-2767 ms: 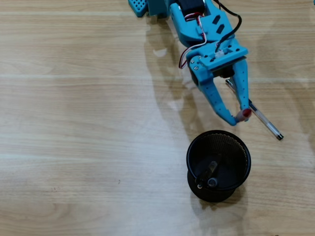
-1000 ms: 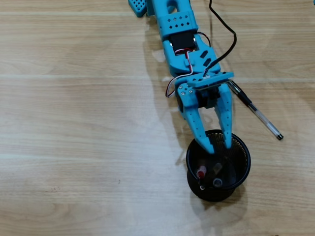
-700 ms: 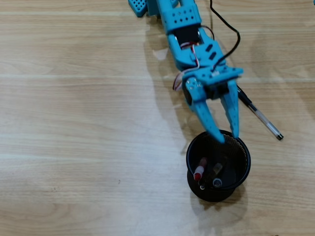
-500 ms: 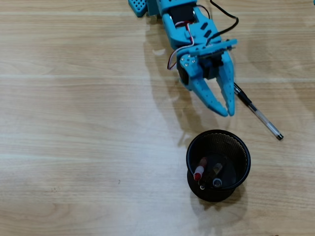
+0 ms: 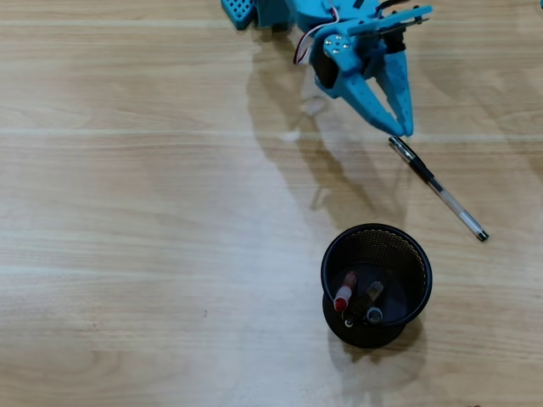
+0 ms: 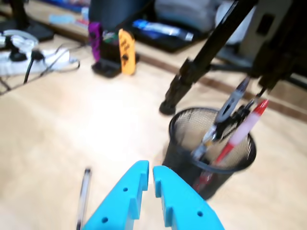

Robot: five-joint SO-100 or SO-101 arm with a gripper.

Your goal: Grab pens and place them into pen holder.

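Observation:
The pen holder (image 5: 376, 228), a round black mesh cup, stands at the lower right of the overhead view. Three pens lean inside it: a red one (image 5: 343, 298), a dark one (image 5: 372, 292) and a grey-tipped one (image 5: 374, 315). The wrist view shows the holder (image 6: 183, 130) ahead with the red pen (image 6: 240, 136) sticking out. One clear pen with a black cap (image 5: 439, 190) lies slanted on the table right of the holder, also seen as a pen (image 6: 82, 196) at the wrist view's lower left. My blue gripper (image 5: 405, 129) hovers at the pen's upper end, shut and empty.
A light wooden table carries everything. In the wrist view a black tripod leg (image 6: 192, 72) stands behind the holder, a dock with purple and orange controllers (image 6: 112, 48) sits farther back, and cables (image 6: 29, 52) lie at the far left. The arm's base (image 5: 246, 10) is at the overhead view's top edge.
The red pen went from my gripper into the holder. Since then the gripper has pulled back from over the holder toward the top of the view and its jaws have closed.

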